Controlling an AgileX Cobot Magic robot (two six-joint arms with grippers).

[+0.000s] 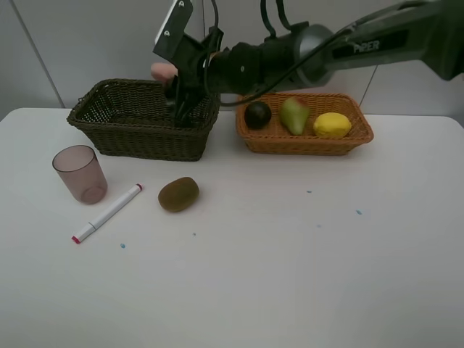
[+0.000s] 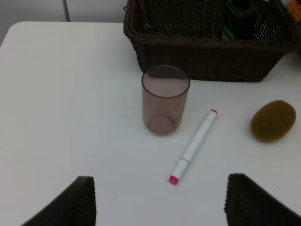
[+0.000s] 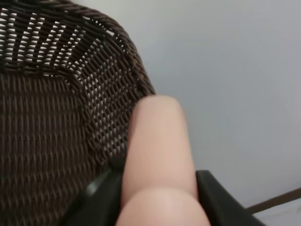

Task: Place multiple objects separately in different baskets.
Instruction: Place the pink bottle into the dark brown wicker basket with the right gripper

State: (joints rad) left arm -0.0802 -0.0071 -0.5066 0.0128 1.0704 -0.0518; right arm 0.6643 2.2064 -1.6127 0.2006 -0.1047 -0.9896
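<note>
The right gripper (image 1: 177,101) reaches across the middle and clamps the pink bottle (image 1: 163,70) just above the dark basket (image 1: 145,141), which has a green bottle (image 2: 240,21) inside. Beside it, the orange basket (image 1: 304,143) holds the mangosteen (image 1: 257,114), pear (image 1: 293,116) and lemon (image 1: 332,125). The left gripper (image 2: 162,202) hangs with jaws apart and empty over the cup (image 1: 80,174), marker (image 1: 107,213) and kiwi (image 1: 178,194), which rest apart on the white table (image 1: 290,254) before a plain grey wall (image 1: 87,43).

Just a plain white table (image 1: 290,283) under me, with a few tiny blue specks (image 1: 358,212) scattered across the bare top. Behind it I'm looking at a pale grey wall (image 1: 80,43).
</note>
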